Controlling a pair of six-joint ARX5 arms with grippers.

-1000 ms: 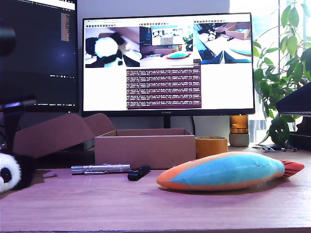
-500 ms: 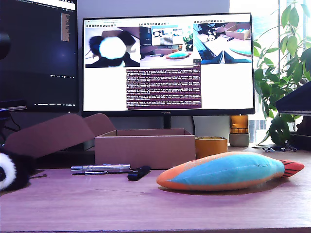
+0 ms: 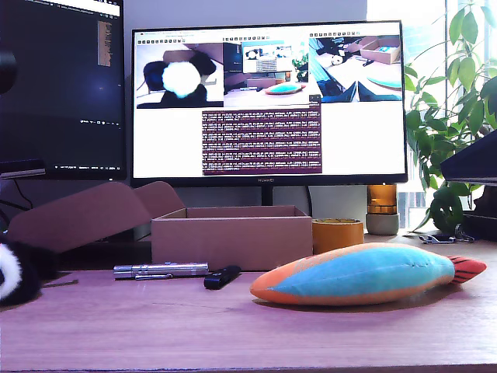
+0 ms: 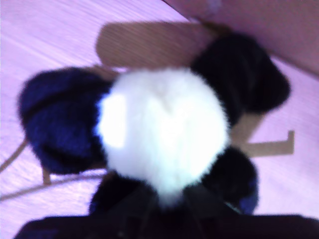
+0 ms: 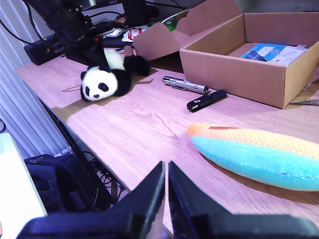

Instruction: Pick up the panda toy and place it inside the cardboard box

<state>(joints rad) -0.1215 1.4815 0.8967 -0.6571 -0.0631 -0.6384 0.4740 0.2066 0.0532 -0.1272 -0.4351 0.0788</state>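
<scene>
Wooden desk (image 5: 144,124), cardboard box (image 5: 239,59) with blue packet (image 5: 264,51); second gripper (image 5: 166,185) jaws together, first's unclear.

1. The wooden table (image 3: 155,326) has a pinkish-brown grain.
2. The panda toy (image 5: 102,82) lies on it at the exterior view's left edge.
3. The cardboard box (image 3: 231,237), a silver flashlight (image 3: 159,270) and a black stick (image 3: 222,277) rest mid-table.
4. A tape roll (image 3: 337,232) sits behind the plush fish (image 3: 361,273).
</scene>
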